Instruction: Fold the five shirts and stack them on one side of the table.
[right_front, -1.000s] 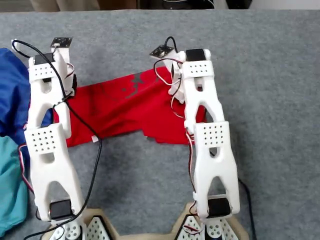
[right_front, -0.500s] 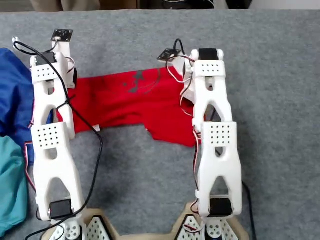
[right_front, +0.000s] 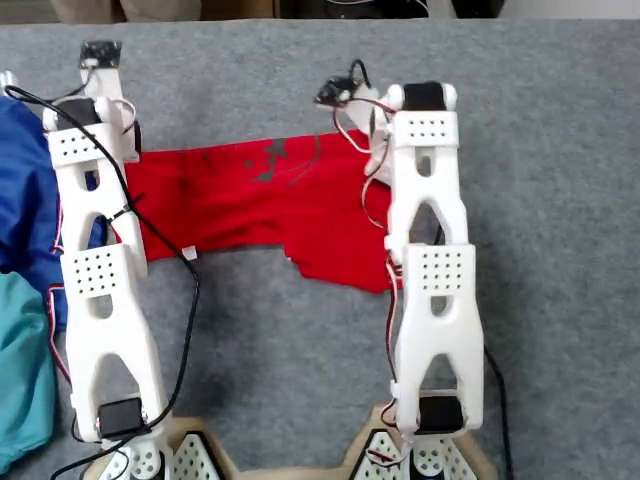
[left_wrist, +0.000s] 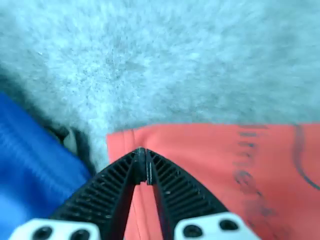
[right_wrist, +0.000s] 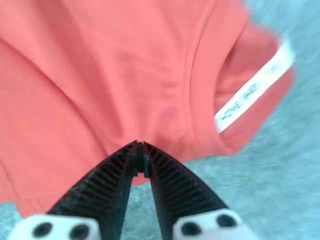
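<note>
A red shirt (right_front: 250, 200) is seen spread flat on the grey bench (right_front: 550, 200), in a long band that runs from one arm to the other. In the high view the left arm (right_front: 95, 270) is placed over the left end of the shirt, and the right arm (right_front: 430, 270) is placed over its right end. The left claw (left_wrist: 142, 167) is clenched, and the far left corner of the red shirt is pinched between its tips. A little red cloth can be seen in the thin gap between its two black fingers (left_wrist: 110, 185). Most of the shirt is spread out past that claw and to one side of it, with some dark print on it. The right claw (right_wrist: 140, 159) is clenched too, and an edge of the red shirt is gripped in its tips. That grip is made just beside the neck hole (right_wrist: 225, 65), where a white tag (right_wrist: 252, 90) is sewn in. The rest of the red cloth is seen stretched out beyond this claw, and grey bench is seen next to it. A blue shirt (right_front: 25, 200) is heaped at the left side of the bench, near the left claw, and it cannot be told if it is touching the red one. A teal shirt (right_front: 20, 370) is laid next to the blue one, closer to the base of the left arm
</note>
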